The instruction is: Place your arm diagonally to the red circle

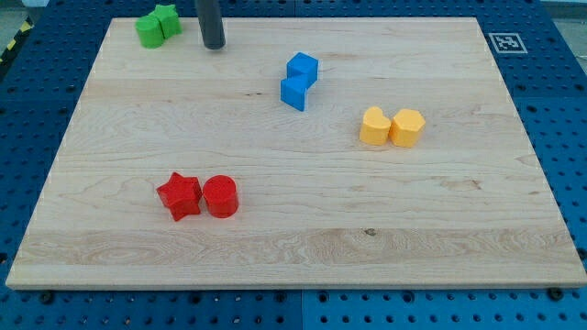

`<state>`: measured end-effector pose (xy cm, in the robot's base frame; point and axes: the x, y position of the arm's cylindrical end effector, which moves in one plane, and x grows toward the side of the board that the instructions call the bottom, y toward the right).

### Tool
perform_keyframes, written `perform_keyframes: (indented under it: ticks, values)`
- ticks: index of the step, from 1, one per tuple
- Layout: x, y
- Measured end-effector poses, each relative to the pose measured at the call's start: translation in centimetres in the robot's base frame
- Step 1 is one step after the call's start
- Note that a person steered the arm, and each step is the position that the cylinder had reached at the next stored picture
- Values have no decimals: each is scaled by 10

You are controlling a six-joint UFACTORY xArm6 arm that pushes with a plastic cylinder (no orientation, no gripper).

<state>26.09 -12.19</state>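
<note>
The red circle lies on the wooden board at the lower left, touching a red star on its left. My tip stands near the view's top, left of centre, far above the red circle and a little to the right of the green blocks.
Two green blocks sit together at the top left. Two blue blocks touch near the top centre. Two yellow blocks sit side by side at the right. A marker tag is beyond the top right corner.
</note>
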Motion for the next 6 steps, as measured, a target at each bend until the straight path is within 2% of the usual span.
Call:
perform_keyframes:
  ticks: [1,2,3,5,6]
  values:
    - [39,8]
    - [61,8]
    - [61,8]
    - [103,39]
    - [138,57]
